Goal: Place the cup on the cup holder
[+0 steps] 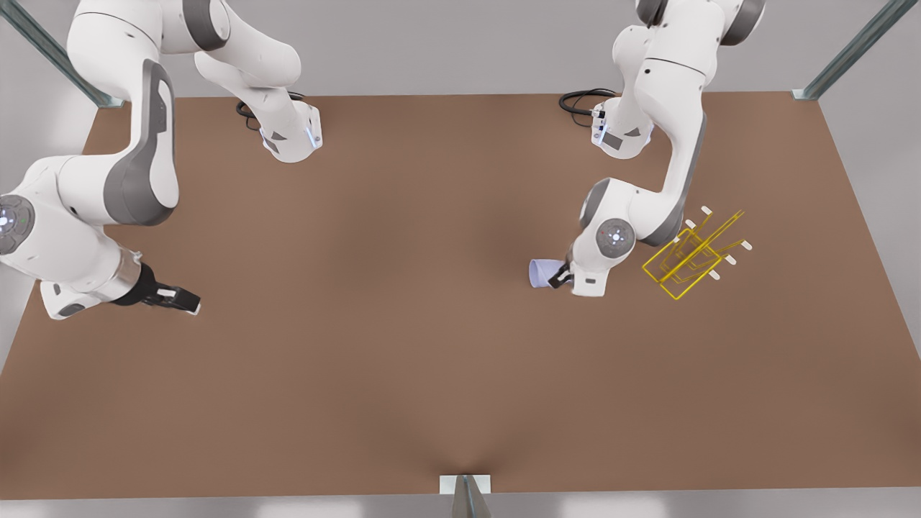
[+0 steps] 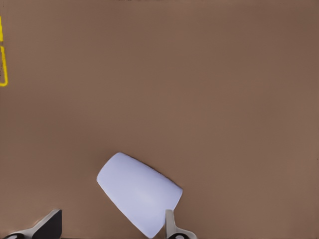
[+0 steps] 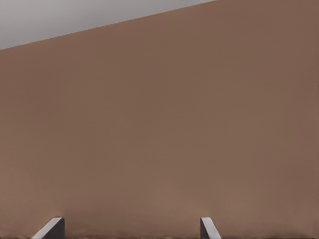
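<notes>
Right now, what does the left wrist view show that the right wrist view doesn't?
The left wrist view shows the lavender cup, tilted, between the open fingers of the left end effector, plus a bit of the yellow wire cup holder. The right wrist view instead shows the grey wall beyond the table edge and the waiting right end effector, open. Both show the brown table.

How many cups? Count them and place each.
1. The cup lies tipped on the table at the open left gripper, beside the cup holder; the right gripper waits at the front view's left.
</notes>
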